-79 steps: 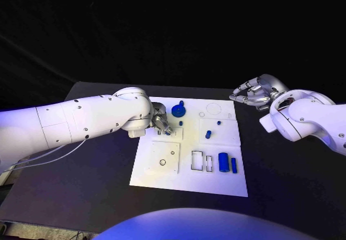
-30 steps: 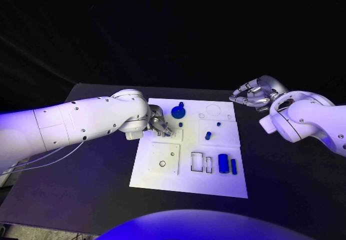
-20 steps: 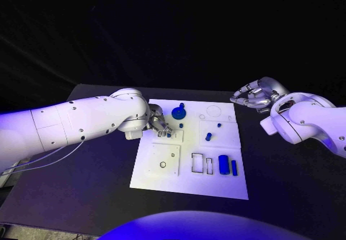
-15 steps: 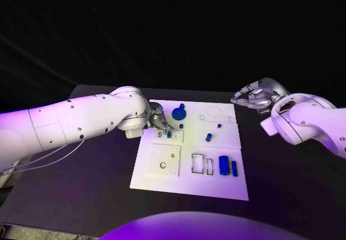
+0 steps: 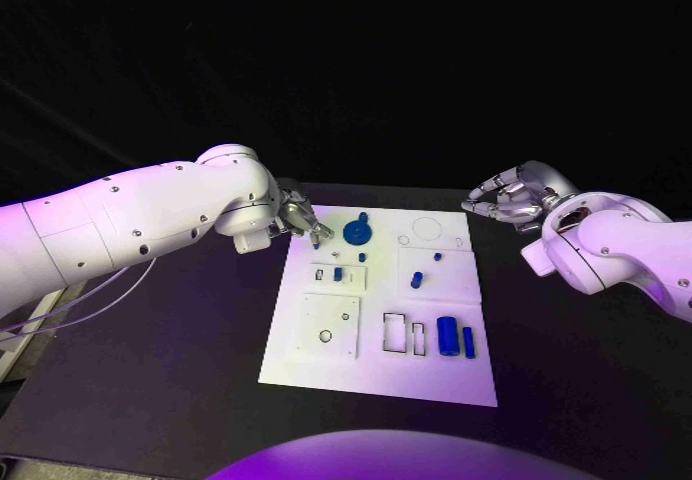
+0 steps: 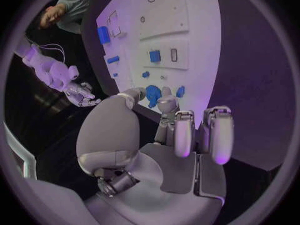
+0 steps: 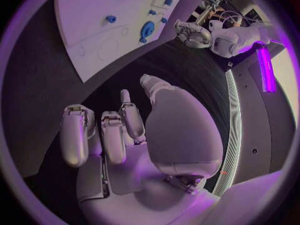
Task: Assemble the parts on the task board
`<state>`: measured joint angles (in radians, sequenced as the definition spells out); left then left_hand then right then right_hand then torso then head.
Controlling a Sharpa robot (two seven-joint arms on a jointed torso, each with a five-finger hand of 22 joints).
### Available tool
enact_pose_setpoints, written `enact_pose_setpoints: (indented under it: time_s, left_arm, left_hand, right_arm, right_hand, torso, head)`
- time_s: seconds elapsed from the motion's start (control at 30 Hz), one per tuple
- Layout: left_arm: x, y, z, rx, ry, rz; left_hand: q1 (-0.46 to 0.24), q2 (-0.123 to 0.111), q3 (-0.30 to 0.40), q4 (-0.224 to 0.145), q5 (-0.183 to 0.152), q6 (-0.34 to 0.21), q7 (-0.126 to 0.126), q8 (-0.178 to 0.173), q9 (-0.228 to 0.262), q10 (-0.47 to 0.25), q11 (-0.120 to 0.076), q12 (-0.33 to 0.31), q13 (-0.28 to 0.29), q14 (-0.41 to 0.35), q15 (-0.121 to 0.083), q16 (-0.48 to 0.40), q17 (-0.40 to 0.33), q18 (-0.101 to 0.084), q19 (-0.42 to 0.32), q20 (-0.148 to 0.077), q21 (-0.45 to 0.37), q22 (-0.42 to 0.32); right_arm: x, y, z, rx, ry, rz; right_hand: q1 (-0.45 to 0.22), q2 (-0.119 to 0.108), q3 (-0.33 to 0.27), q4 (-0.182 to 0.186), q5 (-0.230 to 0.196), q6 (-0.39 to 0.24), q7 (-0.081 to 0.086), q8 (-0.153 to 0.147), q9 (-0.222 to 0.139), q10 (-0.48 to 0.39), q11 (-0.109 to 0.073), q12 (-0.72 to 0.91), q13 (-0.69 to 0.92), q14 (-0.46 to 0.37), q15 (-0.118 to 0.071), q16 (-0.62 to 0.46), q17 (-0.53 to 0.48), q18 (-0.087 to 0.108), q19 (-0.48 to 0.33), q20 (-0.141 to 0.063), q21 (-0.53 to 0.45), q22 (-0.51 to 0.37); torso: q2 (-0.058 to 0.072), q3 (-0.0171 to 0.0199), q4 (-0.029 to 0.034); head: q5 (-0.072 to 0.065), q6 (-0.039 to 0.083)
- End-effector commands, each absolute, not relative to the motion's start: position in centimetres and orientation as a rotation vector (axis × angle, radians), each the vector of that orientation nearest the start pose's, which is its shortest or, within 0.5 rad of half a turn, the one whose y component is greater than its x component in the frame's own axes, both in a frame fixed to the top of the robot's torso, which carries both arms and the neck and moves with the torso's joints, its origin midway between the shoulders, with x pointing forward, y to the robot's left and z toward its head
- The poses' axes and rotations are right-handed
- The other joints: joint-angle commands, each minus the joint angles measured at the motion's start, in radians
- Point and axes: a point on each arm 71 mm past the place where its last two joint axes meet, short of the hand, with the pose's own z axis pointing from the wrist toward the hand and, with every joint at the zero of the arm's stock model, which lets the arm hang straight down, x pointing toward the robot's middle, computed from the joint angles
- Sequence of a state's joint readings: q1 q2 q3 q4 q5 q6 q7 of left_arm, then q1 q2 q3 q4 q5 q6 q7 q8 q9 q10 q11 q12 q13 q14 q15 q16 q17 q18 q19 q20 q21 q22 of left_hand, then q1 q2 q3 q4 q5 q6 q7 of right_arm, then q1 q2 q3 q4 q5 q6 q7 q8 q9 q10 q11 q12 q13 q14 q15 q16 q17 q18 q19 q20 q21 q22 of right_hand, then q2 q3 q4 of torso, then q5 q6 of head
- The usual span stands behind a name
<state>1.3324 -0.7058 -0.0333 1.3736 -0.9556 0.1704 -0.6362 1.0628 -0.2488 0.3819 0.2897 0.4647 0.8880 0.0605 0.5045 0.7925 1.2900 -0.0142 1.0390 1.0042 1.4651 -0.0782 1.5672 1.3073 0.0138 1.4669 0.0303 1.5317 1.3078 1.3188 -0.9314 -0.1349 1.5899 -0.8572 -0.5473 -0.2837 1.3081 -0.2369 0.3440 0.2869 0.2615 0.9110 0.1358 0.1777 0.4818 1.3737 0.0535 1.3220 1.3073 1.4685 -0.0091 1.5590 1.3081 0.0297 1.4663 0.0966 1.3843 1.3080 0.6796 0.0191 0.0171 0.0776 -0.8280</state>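
We are reading no writing on the task board (image 5: 378, 375), where a blue part (image 5: 338, 272) is now standing in its slot, as our left hand (image 5: 302, 222) is lifting away empty-fingered and our right hand (image 5: 508, 199) is hovering curled, empty.

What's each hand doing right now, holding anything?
Left hand: open, holding nothing, beside the task board.
Right hand: fingers curled in, holding nothing.

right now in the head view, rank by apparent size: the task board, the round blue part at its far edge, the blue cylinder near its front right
1. task board
2. round blue part
3. blue cylinder

The last two look close in size, so their order is unsure.
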Motion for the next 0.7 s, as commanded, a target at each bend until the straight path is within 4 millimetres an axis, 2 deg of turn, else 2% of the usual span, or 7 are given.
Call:
enact_pose_setpoints:
  time_s: [0.03, 0.07, 0.17, 0.33, 0.47, 0.6, 0.7]
  left_arm:
    - [52.9, 19.9, -16.9, -0.248, 2.298, -0.319]
    - [53.1, 20.0, -16.8, -0.246, 2.294, -0.31]
    - [53.5, 20.3, -16.6, -0.241, 2.285, -0.287]
    - [54.2, 20.4, -16.7, -0.235, 2.283, -0.257]
    - [54.7, 20.4, -17.1, -0.235, 2.293, -0.236]
    - [55.2, 20.3, -17.7, -0.233, 2.304, -0.219]
    - [55.4, 20.2, -18.1, -0.232, 2.31, -0.214]
  left_hand:
    - [0.005, 0.007, -0.014, 0.002, -0.022, -0.003, 0.002, -0.005, -0.004, -0.008, 0.0, -0.002, 0.0, 0.106, 0.007, 0.004, 0.263, 0.0, 0.069, 0.009, -0.005, 0.231]
    - [-0.002, 0.013, -0.029, 0.002, -0.061, 0.0, 0.002, -0.008, -0.01, -0.008, 0.001, 0.0, 0.002, 0.106, 0.009, 0.004, 0.263, -0.001, 0.07, 0.011, -0.005, 0.231]
    - [-0.006, 0.021, -0.045, 0.003, -0.093, 0.003, 0.002, -0.01, -0.014, -0.009, 0.001, 0.002, 0.002, 0.106, 0.009, 0.004, 0.263, -0.001, 0.07, 0.013, -0.005, 0.232]
    - [-0.006, 0.023, -0.046, 0.003, -0.096, 0.004, 0.002, -0.01, -0.015, -0.009, 0.001, 0.002, 0.002, 0.106, 0.009, 0.004, 0.263, -0.001, 0.071, 0.013, -0.004, 0.233]
    - [-0.004, 0.026, -0.046, 0.003, -0.097, 0.004, 0.002, -0.01, -0.016, -0.01, 0.001, 0.001, 0.001, 0.106, 0.009, 0.004, 0.263, -0.001, 0.071, 0.013, -0.004, 0.233]
    - [0.002, 0.03, -0.045, 0.002, -0.098, 0.002, 0.002, -0.012, -0.017, -0.011, 0.001, 0.001, 0.001, 0.106, 0.009, 0.004, 0.263, -0.001, 0.07, 0.013, -0.005, 0.232]
    - [0.003, 0.032, -0.046, 0.002, -0.099, 0.002, 0.002, -0.012, -0.017, -0.012, 0.001, 0.0, 0.0, 0.106, 0.009, 0.004, 0.263, 0.0, 0.07, 0.013, -0.006, 0.232]
  right_arm:
    - [48.7, -25.2, -16.6, 0.617, 1.672, 0.651]
    - [48.7, -25.2, -16.6, 0.617, 1.672, 0.651]
    - [48.7, -25.2, -16.6, 0.618, 1.672, 0.649]
    - [48.7, -25.2, -16.6, 0.618, 1.671, 0.649]
    - [48.7, -25.1, -16.6, 0.616, 1.672, 0.652]
    - [48.7, -25.0, -16.6, 0.614, 1.671, 0.654]
    - [48.7, -24.9, -16.5, 0.613, 1.672, 0.655]
  right_hand:
    - [-0.012, 0.0, 0.005, 0.001, -0.001, -0.007, -0.002, 0.005, 0.001, -0.002, -0.001, -0.002, 0.014, 0.093, -0.006, -0.006, 0.229, 0.015, 0.006, -0.004, -0.003, 0.176]
    - [-0.012, 0.0, 0.005, 0.001, -0.001, -0.007, -0.002, 0.005, 0.001, -0.002, -0.001, -0.002, 0.014, 0.093, -0.006, -0.006, 0.229, 0.015, 0.006, -0.004, -0.003, 0.176]
    - [-0.012, 0.0, 0.005, 0.001, -0.001, -0.007, -0.002, 0.005, 0.001, -0.002, -0.001, -0.002, 0.014, 0.093, -0.006, -0.006, 0.229, 0.015, 0.006, -0.004, -0.003, 0.176]
    - [-0.012, 0.0, 0.006, 0.0, -0.001, -0.007, -0.002, 0.005, 0.002, -0.002, -0.001, -0.001, 0.015, 0.093, -0.006, -0.006, 0.23, 0.015, 0.006, -0.004, -0.003, 0.176]
    - [-0.012, 0.0, 0.006, 0.0, -0.001, -0.007, -0.002, 0.005, 0.002, -0.002, -0.001, -0.001, 0.015, 0.093, -0.006, -0.006, 0.23, 0.015, 0.006, -0.004, -0.003, 0.176]
    - [-0.012, 0.0, 0.006, 0.0, -0.001, -0.007, -0.002, 0.005, 0.002, -0.002, -0.001, -0.001, 0.015, 0.093, -0.006, -0.006, 0.23, 0.015, 0.006, -0.004, -0.003, 0.176]
    - [-0.012, 0.0, 0.006, 0.0, -0.001, -0.007, -0.002, 0.005, 0.002, -0.002, -0.001, -0.001, 0.015, 0.093, -0.006, -0.006, 0.23, 0.015, 0.006, -0.004, -0.003, 0.176]
  torso:
    - [0.003, -0.0014, -0.0009]
    - [0.003, -0.0014, -0.0007]
    - [0.002, -0.0013, 0.0005]
    - [0.001, -0.0016, 0.0043]
    - [0.002, -0.0016, 0.0005]
    - [0.003, -0.0032, -0.0008]
    - [0.003, -0.0021, -0.0015]
  head:
    - [-0.001, 0.006]
    - [-0.002, 0.007]
    - [0.001, 0.007]
    - [0.003, 0.008]
    - [0.007, 0.009]
    - [0.008, 0.007]
    - [0.008, 0.007]
